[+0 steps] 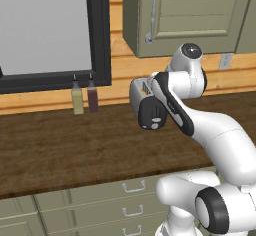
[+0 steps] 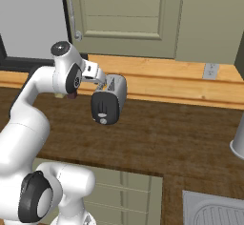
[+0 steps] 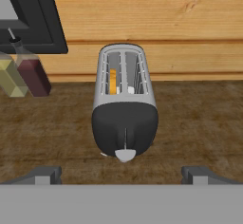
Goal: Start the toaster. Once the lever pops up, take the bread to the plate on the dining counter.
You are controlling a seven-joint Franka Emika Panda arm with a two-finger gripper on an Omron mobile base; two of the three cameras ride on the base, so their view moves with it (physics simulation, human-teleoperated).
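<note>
Gripper (image 3: 121,173) wide open, nothing between the fingers (image 3: 45,174), both tips low in the hand view and well apart. It hangs over the worktop (image 1: 60,145), pointing at the black end panel of the toaster (image 3: 124,104), near it but not touching; panel sits centred between the two tips. Toaster stands upright on the worktop close to the back wall, slots up; bread (image 3: 113,81) shows as an orange-tan edge in the left slot in the hand view, sunk inside. Lever (image 3: 126,140) is a thin vertical slot on the black panel, pale knob (image 3: 125,155) at the panel's bottom edge. No readable writing or brand anywhere. Worktop is dark wood grain, olive drawers (image 1: 127,200) with metal handles below. Wall behind is light wood planks (image 3: 152,23). Two bottles (image 1: 84,97), one yellowish, one dark red, stand side by side left of the toaster under a black-framed window (image 1: 50,30). Olive cabinet (image 2: 128,14) above. Wall outlet (image 2: 208,70) to the right, sink corner (image 2: 214,212) and a grey vessel (image 2: 238,143) at the far right in the right base view.
</note>
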